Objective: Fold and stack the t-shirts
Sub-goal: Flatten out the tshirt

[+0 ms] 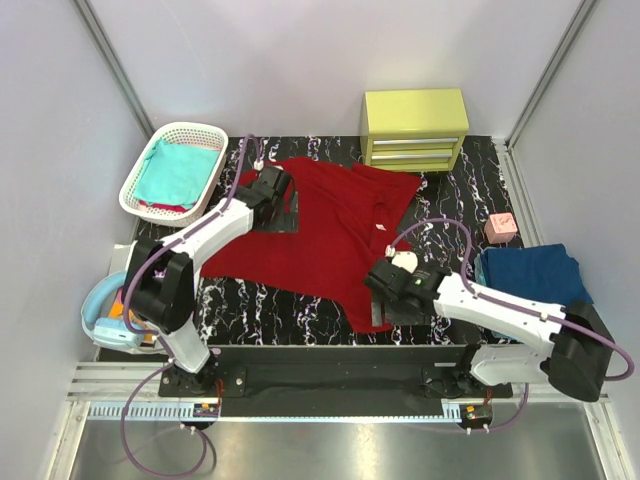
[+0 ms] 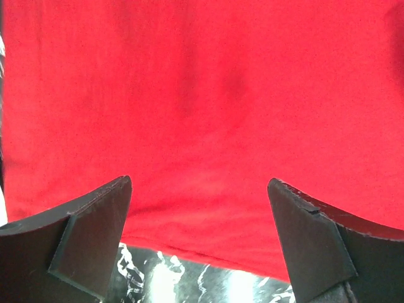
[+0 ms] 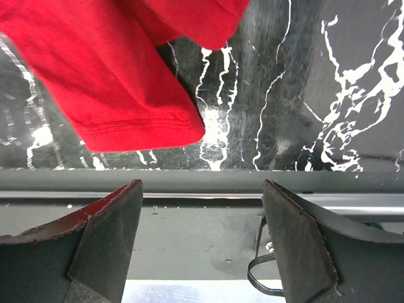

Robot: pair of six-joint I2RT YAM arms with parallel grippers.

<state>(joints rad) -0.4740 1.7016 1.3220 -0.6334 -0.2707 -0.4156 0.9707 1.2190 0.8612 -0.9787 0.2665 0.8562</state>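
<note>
Two sets of fingers: both stand spread wide, with nothing clamped between them.
Left fingers (image 1: 283,212): open above the far left part of the dark red t-shirt (image 1: 330,240). In the left wrist view red cloth fills everything ahead of them, and its edge runs across just beneath the tips, with marbled black surface (image 1: 470,200) showing below it.
Right fingers (image 1: 385,312): open at the near edge of the surface, by the shirt's near corner. In the right wrist view a hemmed red corner lies ahead and to the left of them, outside the gap.
Dark red t-shirt: spread loosely and rumpled on the surface, between the two sets of fingers.
Teal t-shirt (image 1: 178,172): in the white lattice basket (image 1: 185,128), to the left of the left fingers and apart from them.
Navy t-shirt (image 1: 530,272): folded on the surface, to the right of the right fingers.
Pink block (image 1: 500,227): just beyond the navy t-shirt.
Yellow-green drawer unit (image 1: 415,128): at the far edge, beyond the red cloth.
</note>
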